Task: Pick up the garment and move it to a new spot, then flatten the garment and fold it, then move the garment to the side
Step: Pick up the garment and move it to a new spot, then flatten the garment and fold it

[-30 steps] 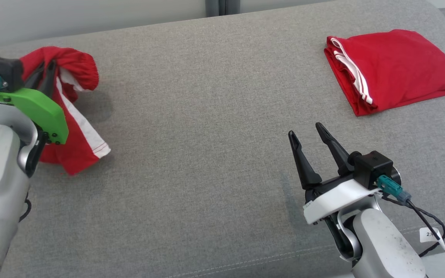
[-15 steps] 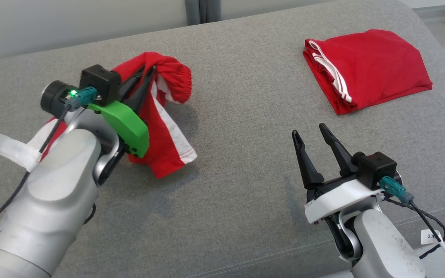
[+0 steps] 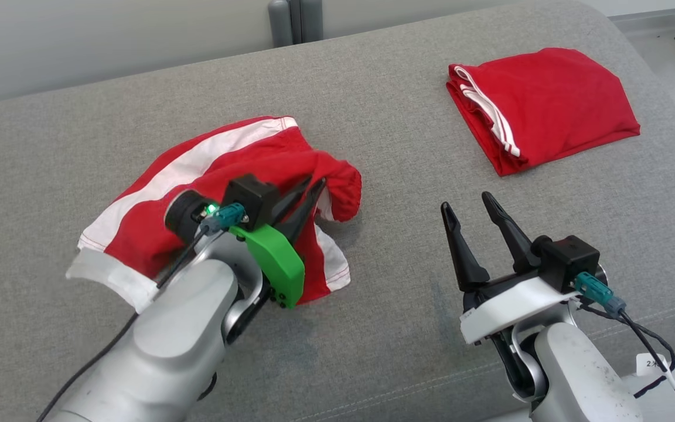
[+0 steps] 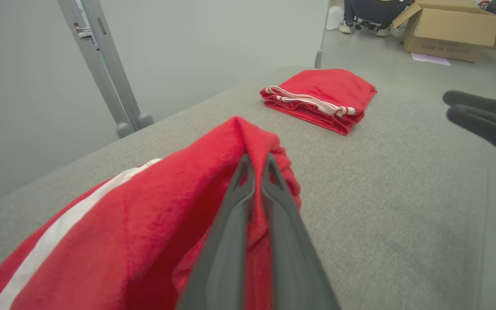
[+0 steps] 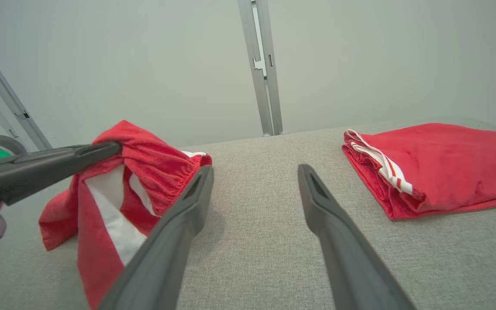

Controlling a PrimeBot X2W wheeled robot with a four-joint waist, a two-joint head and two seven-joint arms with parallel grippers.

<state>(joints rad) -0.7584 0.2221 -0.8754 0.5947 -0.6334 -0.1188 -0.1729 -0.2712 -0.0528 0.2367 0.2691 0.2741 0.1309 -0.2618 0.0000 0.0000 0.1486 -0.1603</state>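
Our left hand (image 3: pixel 314 183) is clenched on the elastic edge of the red garment (image 3: pixel 226 158), whose rest lies on the grey cushion (image 3: pixel 402 176), left of centre. Our right hand (image 3: pixel 465 200) stands released and empty. We cannot see inside the open cardboard box (image 4: pixel 446 28) behind.

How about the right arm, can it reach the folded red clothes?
Probably yes. The right gripper is open and empty, and bare grey cushion lies between it and the folded red clothes; nothing seems to block the way.

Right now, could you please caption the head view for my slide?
Left gripper pinches crumpled red garment on grey cushion; right gripper hovers open.
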